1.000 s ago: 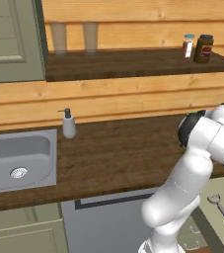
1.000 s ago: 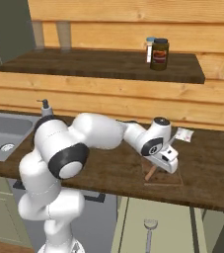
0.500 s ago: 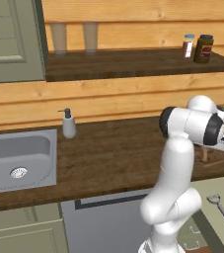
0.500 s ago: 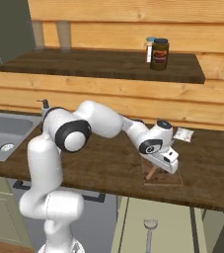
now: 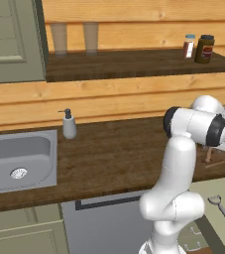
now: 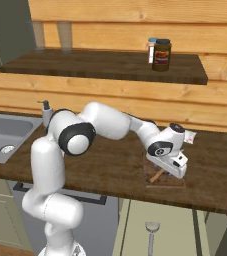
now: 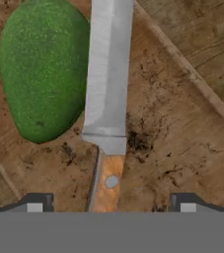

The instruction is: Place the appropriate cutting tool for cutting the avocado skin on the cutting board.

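Look at the hand view: your tool [image 7: 111, 202] hangs right over the cutting board [image 7: 182, 128], its two tips spread wide at the bottom corners of the frame, and nothing is pinched between them. The knife [image 7: 107, 99] lies flat on the board with its long axis running straight up the frame, reddish-brown handle at the bottom centre between the tips but touching neither, grey blade pointing to the top edge. That is the relation your next move turns on: the knife sits directly below the tool and in line with it, so I judge a straight lift away should clear it without dragging the handle. The avocado [image 7: 42, 69] lies in the upper left, just beside the blade, close enough that I cannot tell whether they touch. In the right base view, the tool [image 6: 172, 167] sits low over the board [image 6: 165, 181] at the centre right of the worktop [image 6: 110, 165], with the handle [image 6: 156, 176] poking out beneath it. Count: one knife, one avocado, one board, one arm. By my reading the placing looks done.
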Motion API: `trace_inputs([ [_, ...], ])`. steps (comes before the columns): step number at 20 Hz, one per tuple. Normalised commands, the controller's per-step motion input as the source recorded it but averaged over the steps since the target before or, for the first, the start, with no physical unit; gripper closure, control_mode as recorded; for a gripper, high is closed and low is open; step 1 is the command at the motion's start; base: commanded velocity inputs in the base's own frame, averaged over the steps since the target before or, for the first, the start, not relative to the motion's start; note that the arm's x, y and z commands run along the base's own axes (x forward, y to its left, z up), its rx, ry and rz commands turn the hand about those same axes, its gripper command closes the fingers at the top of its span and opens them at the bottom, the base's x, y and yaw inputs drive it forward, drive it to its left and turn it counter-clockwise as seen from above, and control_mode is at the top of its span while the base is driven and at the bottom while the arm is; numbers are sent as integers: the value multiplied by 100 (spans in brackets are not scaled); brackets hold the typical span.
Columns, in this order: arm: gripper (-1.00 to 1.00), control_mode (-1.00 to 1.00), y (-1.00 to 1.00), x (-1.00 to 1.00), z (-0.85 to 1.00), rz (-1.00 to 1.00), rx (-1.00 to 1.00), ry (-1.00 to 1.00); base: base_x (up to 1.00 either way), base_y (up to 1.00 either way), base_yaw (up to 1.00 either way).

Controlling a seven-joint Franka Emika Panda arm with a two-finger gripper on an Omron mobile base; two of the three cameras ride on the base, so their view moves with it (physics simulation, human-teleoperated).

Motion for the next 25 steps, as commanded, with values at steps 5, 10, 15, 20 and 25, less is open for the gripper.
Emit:
trace_inputs([
  [5,-100,-100,1,-94,88,13,-6,-14,0,0,0],
  [10,-100,-100,23,-85,85,18,-8,-13,0,0,0],
  [15,-100,-100,51,-82,69,25,-10,-9,0,0,0],
  [20,-100,-100,58,-78,69,25,-12,-6,0,0,0],
  [25,-100,-100,67,-57,60,25,-12,-2,0,0,0],
])
